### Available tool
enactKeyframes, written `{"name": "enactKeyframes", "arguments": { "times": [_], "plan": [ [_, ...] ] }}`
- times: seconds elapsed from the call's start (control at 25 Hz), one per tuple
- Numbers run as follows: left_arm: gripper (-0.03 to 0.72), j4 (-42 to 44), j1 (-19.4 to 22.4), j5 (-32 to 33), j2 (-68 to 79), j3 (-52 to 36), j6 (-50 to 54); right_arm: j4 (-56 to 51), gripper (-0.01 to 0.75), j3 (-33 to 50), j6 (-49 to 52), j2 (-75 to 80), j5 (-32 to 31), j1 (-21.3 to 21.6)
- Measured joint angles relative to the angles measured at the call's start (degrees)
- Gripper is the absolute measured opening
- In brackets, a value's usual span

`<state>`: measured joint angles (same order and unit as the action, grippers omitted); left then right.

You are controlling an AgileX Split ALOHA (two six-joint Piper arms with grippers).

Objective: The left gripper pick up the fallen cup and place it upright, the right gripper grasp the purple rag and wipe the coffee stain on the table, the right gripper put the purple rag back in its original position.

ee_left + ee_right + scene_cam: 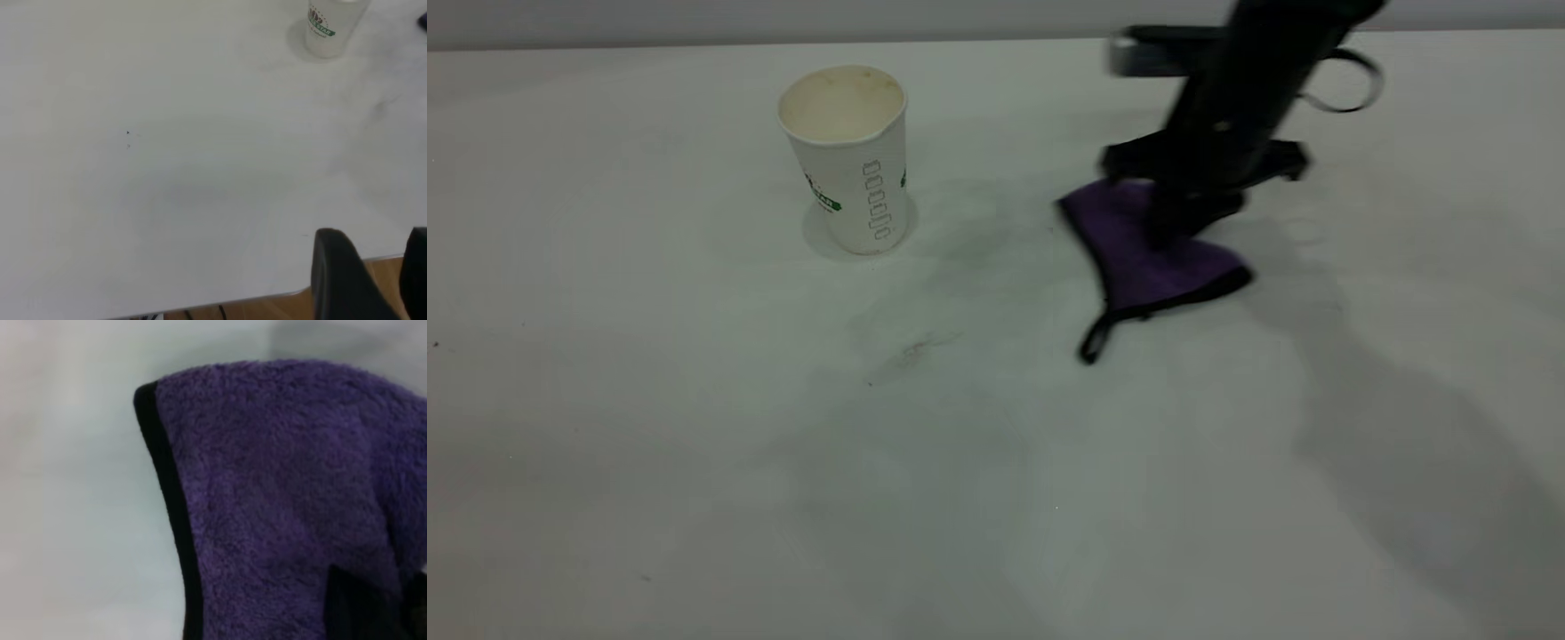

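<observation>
We see the cup (847, 160) upright and empty on the table (694, 462). The right gripper (1183, 218) leans down from above, fingers clamped on the purple rag (1147, 258), right of the faint coffee stain (911, 349).

A robot test bench, likely a lab — a bare white table (649, 462) against a plain grey wall (783, 18), black robot arm (1245, 98) over it, cables below its edge
</observation>
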<state>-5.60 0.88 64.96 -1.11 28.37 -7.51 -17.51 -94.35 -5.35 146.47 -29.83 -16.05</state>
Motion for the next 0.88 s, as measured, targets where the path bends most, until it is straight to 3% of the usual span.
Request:
{"name": "enactKeyframes", "arguments": {
  "times": [0.2,0.32,0.44,0.6,0.68,0.88],
  "plan": [
    [0.287,0.0,0.0,0.0,0.0,0.0,0.0,4.7,0.09,-0.1,3.0,-0.4,-5.8,6.0],
    [0.287,0.0,0.0,0.0,0.0,0.0,0.0,6.3,0.133,-0.1,3.0,-1.1,-9.1,8.8],
    [0.287,0.0,0.0,0.0,0.0,0.0,0.0,8.8,0.3,0.6,2.3,-4.0,-12.9,10.4],
    [0.287,0.0,0.0,0.0,0.0,0.0,0.0,13.7,0.63,0.6,0.8,-14.8,-19.1,10.5],
    [0.287,0.0,0.0,0.0,0.0,0.0,0.0,14.8,0.701,0.6,0.5,-21.4,-23.0,10.4],
    [0.287,0.0,0.0,0.0,0.0,0.0,0.0,15.6,0.725,0.6,0.3,-37.2,-37.0,10.3]
  ]
}}
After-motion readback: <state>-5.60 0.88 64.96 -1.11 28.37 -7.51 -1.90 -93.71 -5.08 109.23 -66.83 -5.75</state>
